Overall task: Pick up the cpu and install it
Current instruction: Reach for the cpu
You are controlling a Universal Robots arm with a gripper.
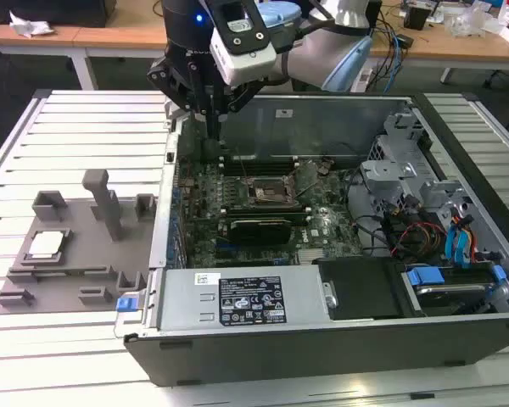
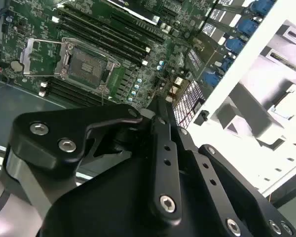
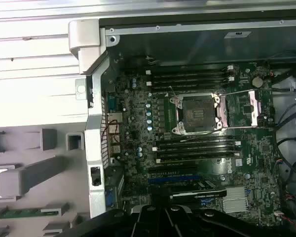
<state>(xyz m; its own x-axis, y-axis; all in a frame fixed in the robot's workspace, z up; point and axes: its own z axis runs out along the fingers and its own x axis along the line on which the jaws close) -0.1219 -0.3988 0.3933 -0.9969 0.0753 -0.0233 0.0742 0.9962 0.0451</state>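
The cpu [image 1: 47,244], a pale silver square, lies flat in a recess of the grey tray [image 1: 76,275] at the exterior view's left, outside the computer case. My gripper [image 1: 213,129] hangs above the case's far left corner, well away from the cpu, fingers pressed together with nothing between them. In both wrist views the black fingers [image 2: 159,129] [image 3: 163,210] point toward the motherboard. The empty black socket [image 1: 267,192] [image 2: 86,61] [image 3: 197,111] has its metal frame swung open, to the exterior view's right of the gripper.
The open case [image 1: 237,301] holds the green motherboard [image 3: 138,123], memory sticks, a drive cage [image 1: 407,182] and cables at the exterior view's right. Raised grey blocks [image 1: 106,199] stand on the tray. The case wall [image 3: 93,148] lies between tray and board.
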